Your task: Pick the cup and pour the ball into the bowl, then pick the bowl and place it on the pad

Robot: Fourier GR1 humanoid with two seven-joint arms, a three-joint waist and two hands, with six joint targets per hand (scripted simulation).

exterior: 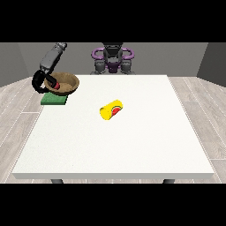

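In the front view, the robot [112, 57] stood at the far edge of the white tabletop [114, 145]. The hand at the view's left [41, 81] was at the tabletop's far left corner, its black fingers curled round the near-left rim of the brown bowl [66, 82]. The bowl was tilted a little, and it sat over the green pad [54, 100], which showed beneath and in front of it; whether the bowl touched the pad could not be told. Something red [56, 84] showed inside the bowl just beside the fingers, likely the ball, though its shape was too small to be sure of. The grey arm [53, 56] ran up and back from that hand.

The yellow cup [111, 110] lay on its side near the middle of the tabletop, well apart from the bowl, with a red mark on its side. The other hand did not show.
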